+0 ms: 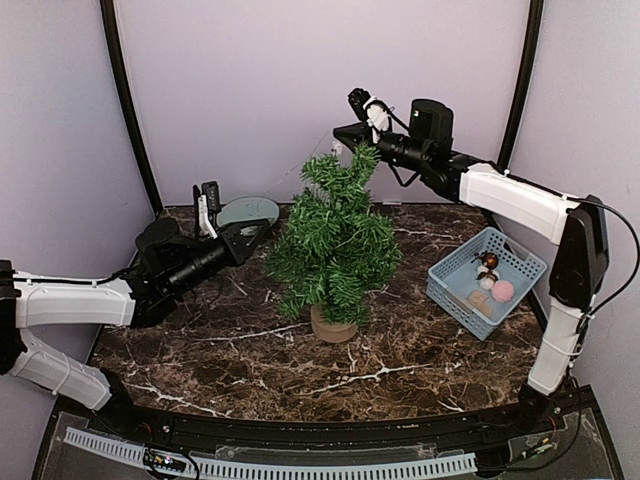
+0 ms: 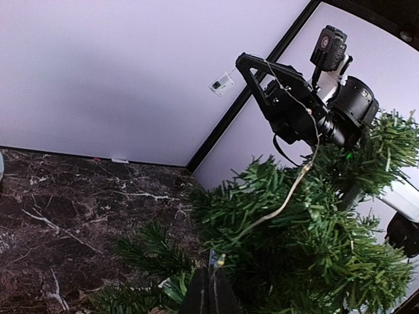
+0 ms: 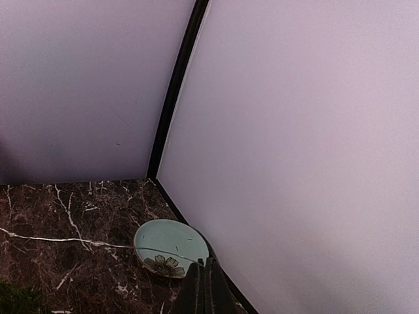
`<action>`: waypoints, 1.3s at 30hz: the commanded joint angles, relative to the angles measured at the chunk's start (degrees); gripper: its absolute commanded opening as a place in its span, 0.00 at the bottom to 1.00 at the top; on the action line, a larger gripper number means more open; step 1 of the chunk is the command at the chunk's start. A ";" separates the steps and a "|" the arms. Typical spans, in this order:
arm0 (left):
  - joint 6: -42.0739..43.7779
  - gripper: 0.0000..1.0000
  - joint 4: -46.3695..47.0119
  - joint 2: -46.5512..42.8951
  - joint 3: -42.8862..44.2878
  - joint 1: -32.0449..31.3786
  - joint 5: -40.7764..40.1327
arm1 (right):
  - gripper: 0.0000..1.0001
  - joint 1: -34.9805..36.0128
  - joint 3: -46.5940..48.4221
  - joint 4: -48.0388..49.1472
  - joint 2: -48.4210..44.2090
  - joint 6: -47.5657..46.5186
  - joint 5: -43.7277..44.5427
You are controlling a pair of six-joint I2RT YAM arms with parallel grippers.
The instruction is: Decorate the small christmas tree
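Midway across the marble-patterned surface [image 1: 400,372], the small christmas tree [image 1: 335,235] stands upright on its stump base [image 1: 333,326], with my two arms closing in on it from either side. The right end effector [image 1: 343,133] hangs high at the treetop, jaws fully closed. In the left wrist view a thin pale cord [image 2: 306,169] starts at its tip and lies along its upper edge. From there the cord drops into the branches, and a small white tag [image 2: 222,85] dangles just below that tip.

The left end effector [image 1: 262,230] sits at mid-height against the tree's left side, and its jaws are also pressed together. The cord runs down to meet its tips. I cannot tell whether they actually pinch it, because needles crowd the spot.

Far left on the surface, just behind the left end effector, lies a pale green plate [image 1: 248,210]. The right wrist view shows a flower painted on its rim.

Right of the tree and well apart from it sits a blue slatted basket [image 1: 462,306]. It holds a few round ornaments, among them a pink ball [image 1: 503,290]. Pale purple walls enclose the far side.
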 commanded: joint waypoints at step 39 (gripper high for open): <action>-0.29 0.11 -11.79 9.72 14.75 2.08 2.92 | 0.00 -4.64 -32.22 -16.31 -23.90 12.26 15.14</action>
